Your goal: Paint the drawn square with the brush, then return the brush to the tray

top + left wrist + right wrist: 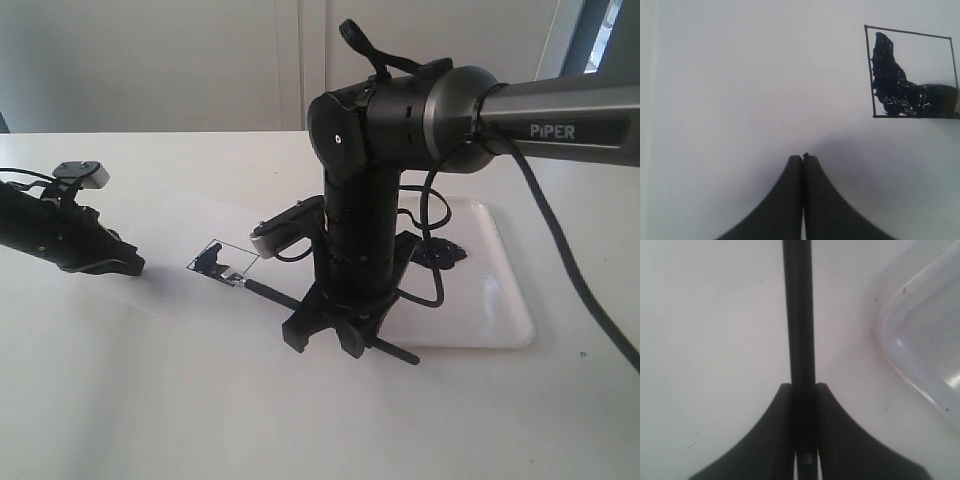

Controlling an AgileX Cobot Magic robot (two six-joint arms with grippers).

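The drawn square (222, 259) (912, 72) is a thin black outline on the white paper, with blotchy blue-black paint over part of its inside. The brush (275, 293) lies low across the paper, and its dark tip (940, 100) rests inside the square at one edge. My right gripper (328, 335) (803, 387) points straight down and is shut on the black brush handle (799, 315). My left gripper (136, 266) (803, 157) is shut with nothing in it, held well above the table left of the square. The white tray (500, 300) (920, 340) sits right of the right arm.
A blob of blue-black paint (445, 255) lies in the tray, partly behind the right arm's cables. The right arm's large wrist and forearm (420, 110) hang over the middle of the scene. The brush's handle end (405, 357) reaches toward the tray's near edge.
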